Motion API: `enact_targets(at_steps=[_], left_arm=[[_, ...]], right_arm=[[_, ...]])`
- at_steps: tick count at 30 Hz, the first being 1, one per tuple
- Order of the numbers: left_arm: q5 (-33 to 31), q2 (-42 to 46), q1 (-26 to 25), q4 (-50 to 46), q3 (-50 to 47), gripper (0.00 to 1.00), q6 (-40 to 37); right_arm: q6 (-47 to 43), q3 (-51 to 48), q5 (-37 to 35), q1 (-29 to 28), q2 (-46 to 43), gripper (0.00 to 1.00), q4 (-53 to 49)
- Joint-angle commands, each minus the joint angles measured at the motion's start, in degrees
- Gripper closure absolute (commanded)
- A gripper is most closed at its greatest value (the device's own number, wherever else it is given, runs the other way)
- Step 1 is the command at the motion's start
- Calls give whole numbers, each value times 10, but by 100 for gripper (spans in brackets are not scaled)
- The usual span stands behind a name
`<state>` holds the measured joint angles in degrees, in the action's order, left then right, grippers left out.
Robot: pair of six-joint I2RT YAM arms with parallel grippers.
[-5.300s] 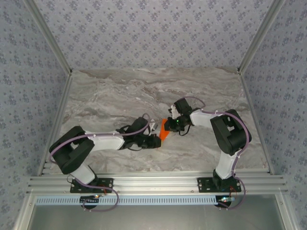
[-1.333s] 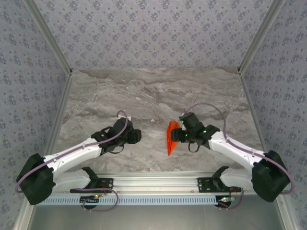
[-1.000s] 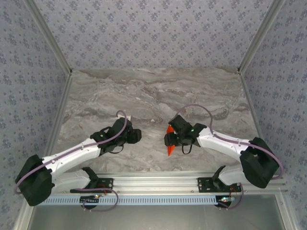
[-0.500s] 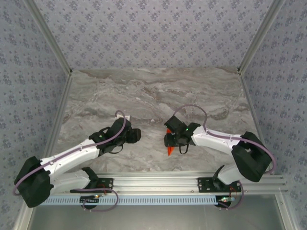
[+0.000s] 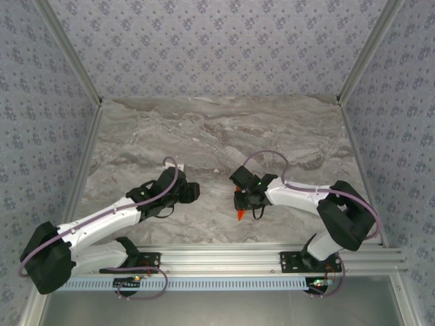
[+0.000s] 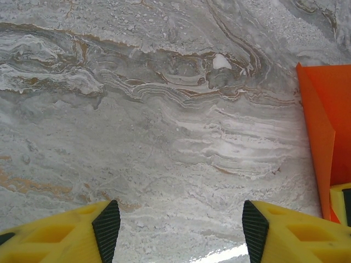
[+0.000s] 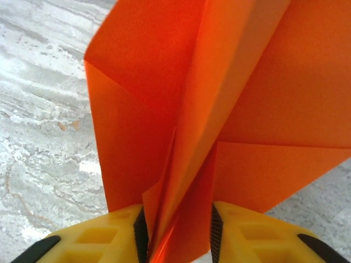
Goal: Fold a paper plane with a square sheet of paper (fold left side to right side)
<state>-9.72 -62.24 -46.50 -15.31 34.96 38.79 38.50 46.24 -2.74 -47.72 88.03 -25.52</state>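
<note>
Your marble-patterned tabletop (image 5: 204, 129) spans the workspace. Your left arm (image 5: 102, 221) reaches inward across it from the near left, and your right arm (image 5: 306, 195) bends back toward the centre from the near right.

Your left tool (image 5: 187, 192) sits left of centre. In the left wrist view its yellow fingers (image 6: 82, 230) stand wide apart, with bare marble between them.

Your right tool (image 5: 243, 198) is just right of centre, apart from the left one, and it is closing on the paper plane (image 7: 219, 109). Its black pads stand apart on either side of the folded orange layers at their narrow end, and the creased flaps fan out ahead of the fingers.

From above, an orange tip pokes out on the near side of that tool, pointing toward the tabletop's near edge. The left wrist view catches an orange flap with a vertical crease at its right border. You cannot tell from these views whether the paper touches the stone.
</note>
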Motion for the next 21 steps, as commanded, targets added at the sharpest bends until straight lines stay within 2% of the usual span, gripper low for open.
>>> enact_targets(at_steps=[1, 7, 9, 14, 18, 21], left_arm=[[-8, 12, 2, -11, -7, 37, -4], [-8, 25, 2, -16, -10, 37, -6], [-5, 34, 2, -18, -11, 35, -9], [25, 66, 2, -2, -22, 22, -19], [54, 96, 2, 18, -37, 9, -30], [71, 114, 2, 23, -43, 3, -41]], right_arm=[[4, 22, -29, -3, 14, 70, -15], [-17, 40, -22, 20, 7, 90, -29], [-36, 59, -21, 37, 5, 90, -43], [-100, 126, 2, 112, 36, 90, -68], [-134, 198, 23, 165, 94, 90, -81], [-153, 271, 23, 187, 149, 90, -103]])
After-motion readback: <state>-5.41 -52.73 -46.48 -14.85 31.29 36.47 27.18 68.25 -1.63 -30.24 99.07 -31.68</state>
